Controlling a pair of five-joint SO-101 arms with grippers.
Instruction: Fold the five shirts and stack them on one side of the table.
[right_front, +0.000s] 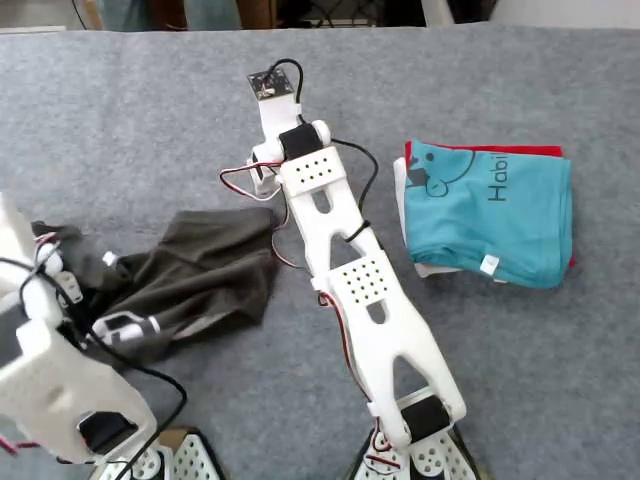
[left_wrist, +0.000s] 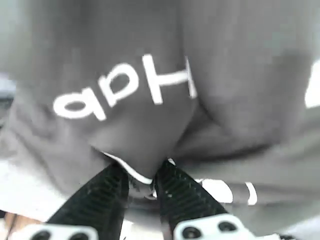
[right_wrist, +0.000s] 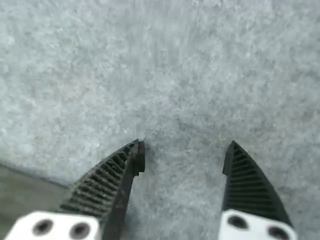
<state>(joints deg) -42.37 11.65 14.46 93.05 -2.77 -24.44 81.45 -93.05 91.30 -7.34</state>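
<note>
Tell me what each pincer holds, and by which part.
The left pincer grips the dark grey shirt by a bunched fold of fabric; the right pincer is open, holding nothing.

Bright, diffuse light spreads evenly over the grey table (right_front: 150, 110) in the high view, without glare. The right arm (right_front: 350, 270) throws only a faint, soft-edged shadow on the felt close under it, and the deepest dark lies in the folds of the dark shirt (right_front: 205, 265). The white shell of the left arm (right_front: 40, 390), at the near left, is lit almost to flat white. In the left wrist view the shirt's cloth is dim in its creases with washed-out white patches at the frame's edges, while the right wrist view shows evenly lit felt.
</note>
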